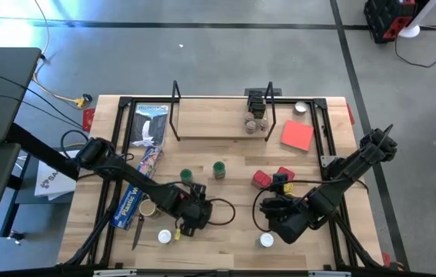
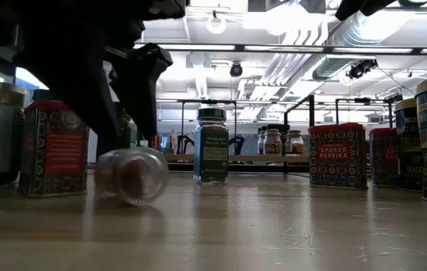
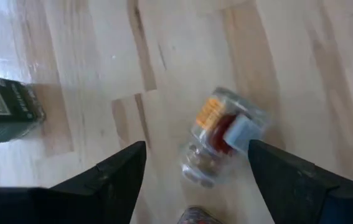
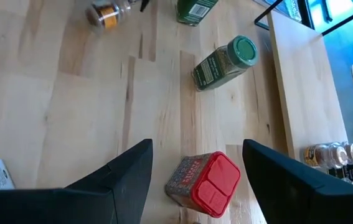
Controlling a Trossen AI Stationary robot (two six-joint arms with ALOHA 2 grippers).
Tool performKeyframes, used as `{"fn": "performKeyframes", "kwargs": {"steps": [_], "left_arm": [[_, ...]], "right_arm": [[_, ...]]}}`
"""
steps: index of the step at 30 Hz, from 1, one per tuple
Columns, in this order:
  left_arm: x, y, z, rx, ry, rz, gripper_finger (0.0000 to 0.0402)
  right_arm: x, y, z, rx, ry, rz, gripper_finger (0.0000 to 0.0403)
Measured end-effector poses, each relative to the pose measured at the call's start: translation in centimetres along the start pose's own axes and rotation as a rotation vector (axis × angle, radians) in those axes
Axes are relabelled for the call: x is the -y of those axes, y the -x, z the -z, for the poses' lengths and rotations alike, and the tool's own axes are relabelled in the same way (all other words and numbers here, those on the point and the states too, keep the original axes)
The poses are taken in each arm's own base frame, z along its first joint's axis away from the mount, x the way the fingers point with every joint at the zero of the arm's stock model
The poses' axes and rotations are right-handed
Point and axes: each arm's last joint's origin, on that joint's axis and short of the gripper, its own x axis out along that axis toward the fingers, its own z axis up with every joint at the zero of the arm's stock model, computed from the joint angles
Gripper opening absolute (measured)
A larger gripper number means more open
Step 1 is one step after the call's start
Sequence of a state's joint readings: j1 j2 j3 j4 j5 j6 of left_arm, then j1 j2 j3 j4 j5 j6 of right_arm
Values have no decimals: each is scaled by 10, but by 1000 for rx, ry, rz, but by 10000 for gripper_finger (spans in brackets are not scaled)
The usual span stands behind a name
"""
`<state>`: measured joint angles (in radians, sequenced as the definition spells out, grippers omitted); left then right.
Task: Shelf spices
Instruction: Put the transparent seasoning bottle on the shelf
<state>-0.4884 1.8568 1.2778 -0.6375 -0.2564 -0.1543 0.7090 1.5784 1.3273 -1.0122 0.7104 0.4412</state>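
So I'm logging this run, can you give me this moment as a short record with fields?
left gripper: open, above a clear jar lying on its side, not gripping it
right gripper: open, over a red-lidded tin
shelf: a few jars near its right end
table: green-lidded jars upright mid-table

shelf [image 1: 210, 123] far centre, jars [image 1: 254, 121] on its right end | sheet [image 1: 297, 135] right of shelf | two jars [image 1: 202, 172] mid-table | tins [image 1: 271, 179] right of them | box [image 1: 131, 201] left | tipped jar [image 3: 221, 135] near left
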Motion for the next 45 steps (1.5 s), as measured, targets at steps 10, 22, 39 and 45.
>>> {"fn": "performKeyframes", "kwargs": {"steps": [10, 22, 39, 45], "left_arm": [[-9, -10, 7, -32, -149, 5, 277], [-36, -27, 0, 74, -324, 44, 277], [-43, -59, 2, 44, -345, 51, 239], [-42, -59, 1, 43, -322, 53, 202]], "right_arm": [[1, 0, -1, 19, -9, 35, 243], [1, 0, -1, 22, -8, 34, 243], [0, 1, -1, 25, -13, 32, 243], [0, 1, -1, 25, -27, 32, 243]]}}
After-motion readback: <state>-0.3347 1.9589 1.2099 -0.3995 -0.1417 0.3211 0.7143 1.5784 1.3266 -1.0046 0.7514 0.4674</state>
